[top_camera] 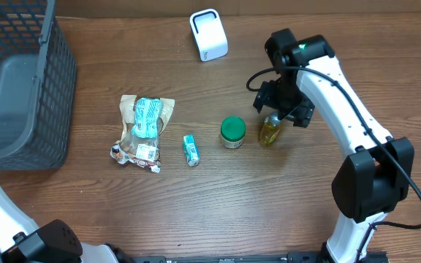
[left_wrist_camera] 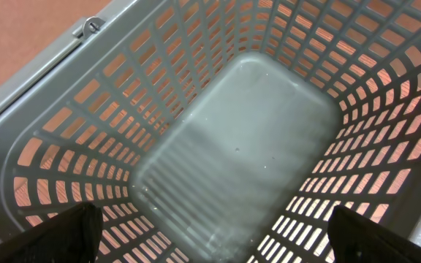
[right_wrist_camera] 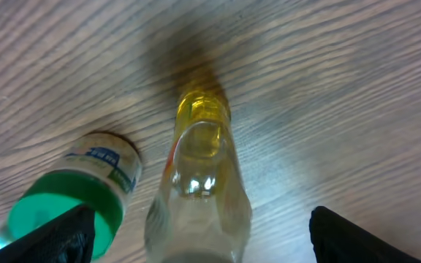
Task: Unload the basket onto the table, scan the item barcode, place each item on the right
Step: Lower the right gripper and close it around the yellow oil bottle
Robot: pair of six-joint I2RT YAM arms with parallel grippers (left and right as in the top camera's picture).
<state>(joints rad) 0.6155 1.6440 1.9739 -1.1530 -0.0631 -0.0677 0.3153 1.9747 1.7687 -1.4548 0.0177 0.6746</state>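
Standing just beside yellow bottle (top_camera: 270,131): green-lidded jar (top_camera: 232,132); right claw (top_camera: 283,109) spread above.

A brown wood-grain worktop (top_camera: 196,212) spreads on every side of the right pincer (top_camera: 278,115), soft glare on the boards just beside it. A pale strip (top_camera: 342,4) lines the edge well beyond it.

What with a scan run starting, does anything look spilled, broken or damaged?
Nothing looks spilled or broken. Only the brown snack bag looks crumpled, lying flat left of the small green pack. The yellow bottle and green-lidded jar stand upright.
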